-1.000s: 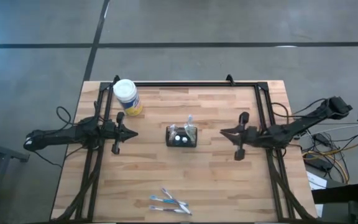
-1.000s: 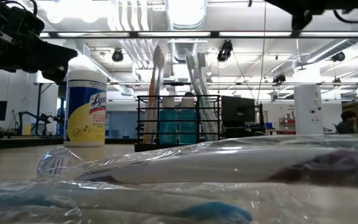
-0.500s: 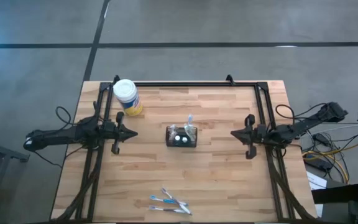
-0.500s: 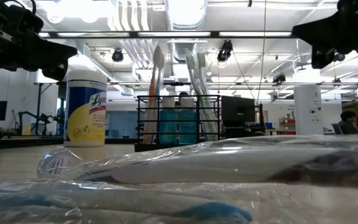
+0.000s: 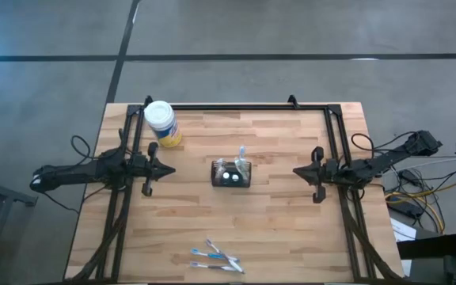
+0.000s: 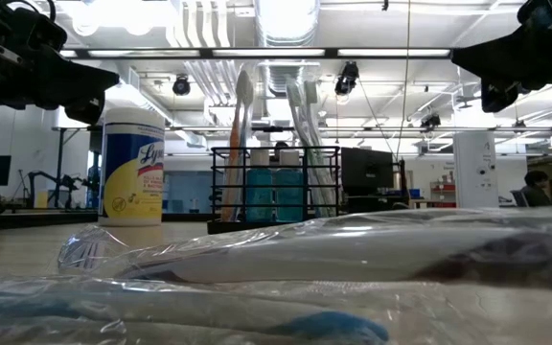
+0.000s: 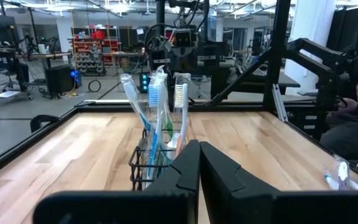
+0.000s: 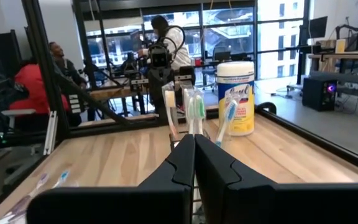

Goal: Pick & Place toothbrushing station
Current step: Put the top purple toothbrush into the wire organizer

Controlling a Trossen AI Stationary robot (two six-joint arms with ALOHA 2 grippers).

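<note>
The black wire-mesh caddy [image 5: 232, 172] stands on its base at the table's middle, with several toothbrushes upright in it; it also shows in the low view [image 6: 274, 185]. My left gripper [image 5: 169, 169] is shut and empty, to the caddy's left, above the table. My right gripper [image 5: 296, 171] is shut and empty, to the caddy's right near the right rail. In the left wrist view the caddy [image 7: 156, 162] stands straight ahead of my fingers; in the right wrist view the brushes [image 8: 191, 112] rise just past my fingertips.
A yellow tub with a white lid [image 5: 163, 123] stands at the far left. Several wrapped toothbrushes [image 5: 216, 256] lie near the table's front edge. A black frame rail [image 5: 244, 107] runs along the far edge and sides. People show in the room beyond [image 8: 36, 74].
My right gripper has drawn back toward the table's right edge, away from the caddy, over the first half second and then held still. It was slightly open and has since shut. The caddy has not moved.
</note>
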